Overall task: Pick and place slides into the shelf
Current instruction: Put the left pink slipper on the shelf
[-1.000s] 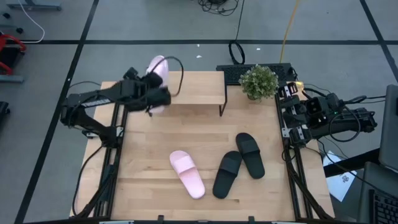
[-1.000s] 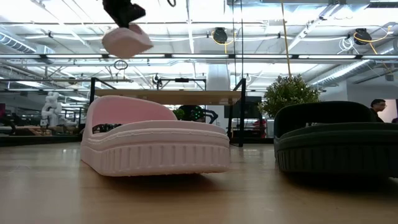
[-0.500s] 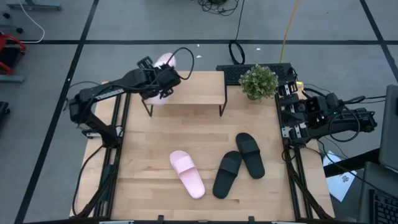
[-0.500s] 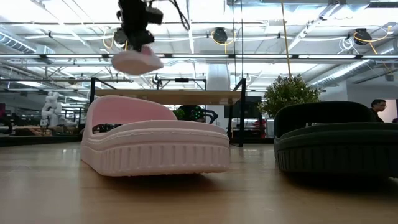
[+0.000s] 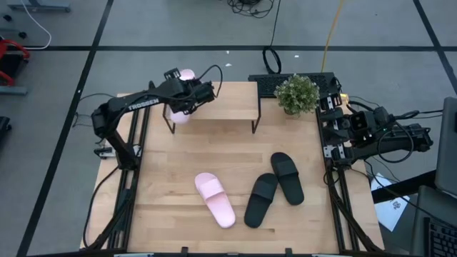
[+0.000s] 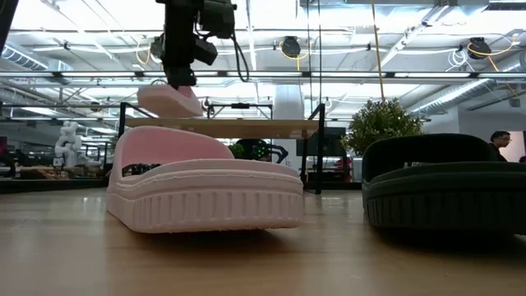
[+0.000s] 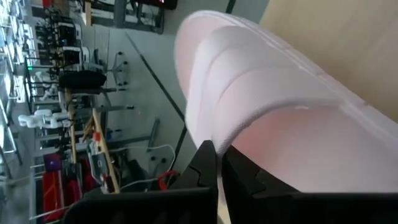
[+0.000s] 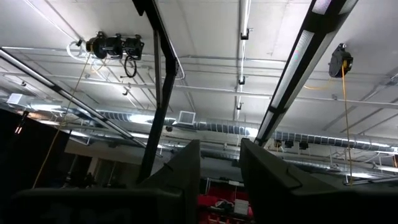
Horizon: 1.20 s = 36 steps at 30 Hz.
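My left gripper (image 5: 194,93) is over the left end of the shelf (image 5: 221,101), shut on a pale pink slide (image 5: 181,114). In the low view this slide (image 6: 168,100) hangs just above the shelf board (image 6: 246,127); whether it touches the board I cannot tell. The second pink slide (image 5: 215,200) and two black slides (image 5: 261,200) (image 5: 287,177) lie sole down on the table. My right gripper (image 5: 333,130) waits at the table's right edge, open, its fingers (image 8: 189,168) pointing up at the ceiling. My left gripper pinches the pink slide's wide strap at its edge (image 7: 219,135) between its two fingers (image 7: 204,163). It comes from above, pointing more sideways than down (image 6: 182,70). The slide is lifted clear of the table, roughly level and sole down, below the fingers.
A potted plant (image 5: 296,93) stands at the table's far right corner, next to the shelf's right end. A black keyboard (image 5: 275,81) lies behind it. The near pink slide (image 6: 205,193) and a black slide (image 6: 444,185) fill the low view's foreground.
My left gripper has carried the pink slide toward the table's right and down, from high beside the shelf's left end to just over the board. The slide has turned from tipped to nearly level. The gripper has stayed shut on it.
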{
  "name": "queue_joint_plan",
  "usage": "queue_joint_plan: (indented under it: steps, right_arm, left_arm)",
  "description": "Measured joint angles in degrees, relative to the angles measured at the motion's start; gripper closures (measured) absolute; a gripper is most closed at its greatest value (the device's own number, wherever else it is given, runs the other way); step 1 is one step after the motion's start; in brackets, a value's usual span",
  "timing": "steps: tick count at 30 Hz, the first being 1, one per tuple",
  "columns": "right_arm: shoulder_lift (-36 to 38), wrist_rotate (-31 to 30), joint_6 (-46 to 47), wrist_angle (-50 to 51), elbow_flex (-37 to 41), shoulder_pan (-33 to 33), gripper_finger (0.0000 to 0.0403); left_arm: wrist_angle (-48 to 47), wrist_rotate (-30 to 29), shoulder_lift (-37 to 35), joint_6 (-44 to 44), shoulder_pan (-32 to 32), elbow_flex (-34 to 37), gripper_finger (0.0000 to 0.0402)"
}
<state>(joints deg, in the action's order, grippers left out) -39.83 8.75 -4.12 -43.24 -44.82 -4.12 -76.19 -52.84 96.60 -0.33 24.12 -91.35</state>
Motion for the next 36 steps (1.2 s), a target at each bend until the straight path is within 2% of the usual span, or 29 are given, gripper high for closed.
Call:
queue_joint_plan:
  steps: [36]
  right_arm:
    - [0.0,0.0,0.0,0.2,0.0,0.0,0.0298]
  left_arm:
    - [-1.8,1.5,-0.1,5.4,1.4,0.0,0.0401]
